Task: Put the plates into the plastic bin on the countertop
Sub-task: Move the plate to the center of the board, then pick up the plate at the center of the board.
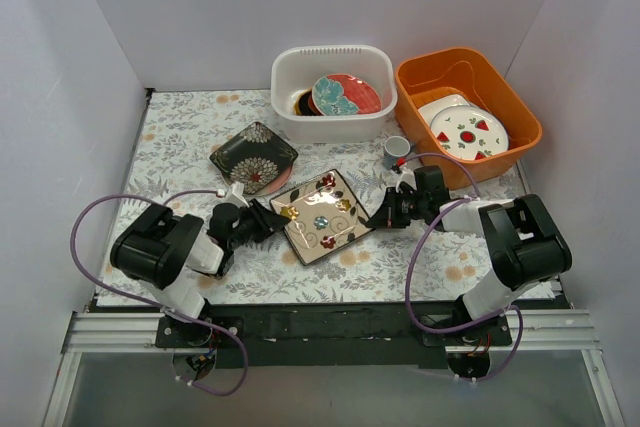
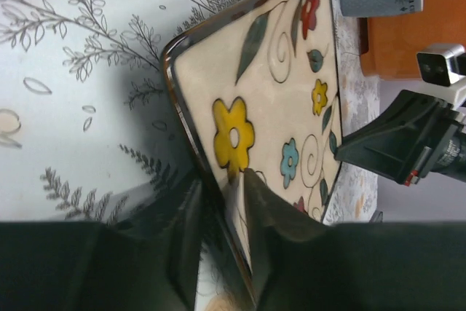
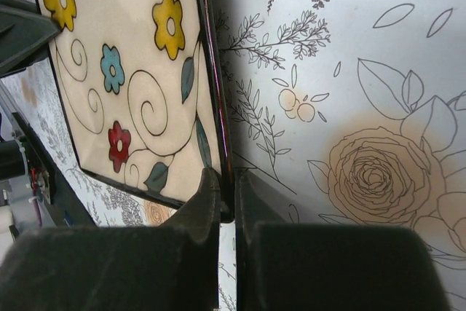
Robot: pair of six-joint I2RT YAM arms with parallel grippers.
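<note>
Plate (image 1: 322,215), cream and square with a dark rim, lies near the middle of the tabletop (image 1: 180,147), a little toward the near edge, between the two hands. The right hand (image 3: 227,194) is clamped on its right rim. The left hand (image 2: 222,213) straddles the opposite rim, fingers close on either side; I cannot tell whether they pinch it. Yellow, blue and red flowers, green leaves and dark curling stems cover its face. The tabletop is pale, printed with grey ferns and orange blooms, walled in white. At the far edge stand the plastic bin (image 1: 335,127), holding a red plate (image 1: 365,97), and an orange tub (image 1: 520,137).
</note>
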